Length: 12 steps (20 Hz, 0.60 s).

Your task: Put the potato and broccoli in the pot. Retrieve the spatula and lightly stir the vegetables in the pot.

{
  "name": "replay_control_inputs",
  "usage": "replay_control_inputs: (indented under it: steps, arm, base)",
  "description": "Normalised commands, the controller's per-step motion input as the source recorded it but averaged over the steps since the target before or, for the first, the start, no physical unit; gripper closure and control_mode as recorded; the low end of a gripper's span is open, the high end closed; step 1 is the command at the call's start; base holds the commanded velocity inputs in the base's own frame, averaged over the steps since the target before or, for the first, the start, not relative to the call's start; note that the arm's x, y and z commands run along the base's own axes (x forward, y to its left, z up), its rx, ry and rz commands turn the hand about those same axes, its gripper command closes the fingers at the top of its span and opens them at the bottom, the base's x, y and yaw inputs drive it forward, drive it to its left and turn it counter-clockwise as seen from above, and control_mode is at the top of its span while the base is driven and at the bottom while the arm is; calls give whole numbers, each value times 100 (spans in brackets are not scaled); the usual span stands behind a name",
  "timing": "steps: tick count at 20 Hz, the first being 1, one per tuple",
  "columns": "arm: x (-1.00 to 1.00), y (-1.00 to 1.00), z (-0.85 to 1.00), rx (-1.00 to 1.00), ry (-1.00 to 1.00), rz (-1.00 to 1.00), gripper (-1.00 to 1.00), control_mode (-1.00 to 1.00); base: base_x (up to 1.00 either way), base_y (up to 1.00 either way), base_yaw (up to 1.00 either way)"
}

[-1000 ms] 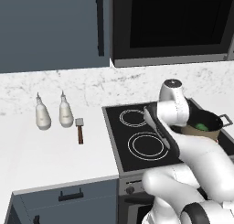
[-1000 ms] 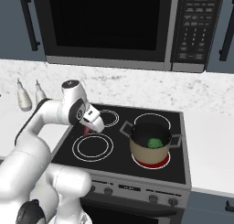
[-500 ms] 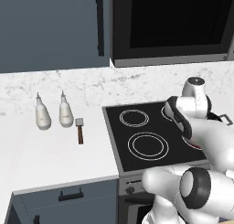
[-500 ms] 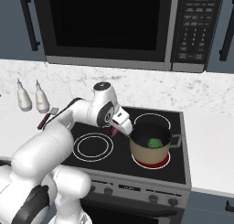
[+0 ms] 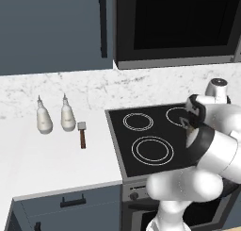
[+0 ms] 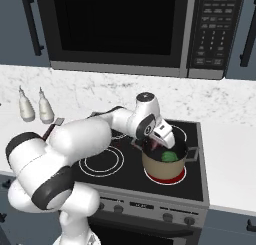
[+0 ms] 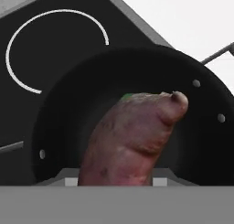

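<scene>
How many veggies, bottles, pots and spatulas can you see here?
Veggies: 2, the potato in the gripper and the broccoli in the pot
White bottles: 2
Pots: 1
Spatula: 1
Total: 6

broccoli [image 6: 170, 156] in pot [image 6: 163, 164] | potato [image 7: 132, 141] above pot | spatula [image 5: 82, 133] right of bottles [image 5: 55, 116]

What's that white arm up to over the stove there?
It's loading vegetables into the pot on the stove. The gripper holds the potato right above the pot's opening, not yet let go. The broccoli already lies inside. The spatula, needed for stirring, lies on the counter beside two white bottles.
</scene>
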Motion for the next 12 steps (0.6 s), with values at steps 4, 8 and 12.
replay_control_inputs:
  steps: [4,8,12]
  arm:
    - [41,-87,-34,5,5,0,100,-100]
    - [31,-44,-60,4,5,0,100,-100]
    - [38,-13,-49,2,5,0,100,-100]
  base:
    - [0,0,0]
    - [0,0,0]
    - [0,0,0]
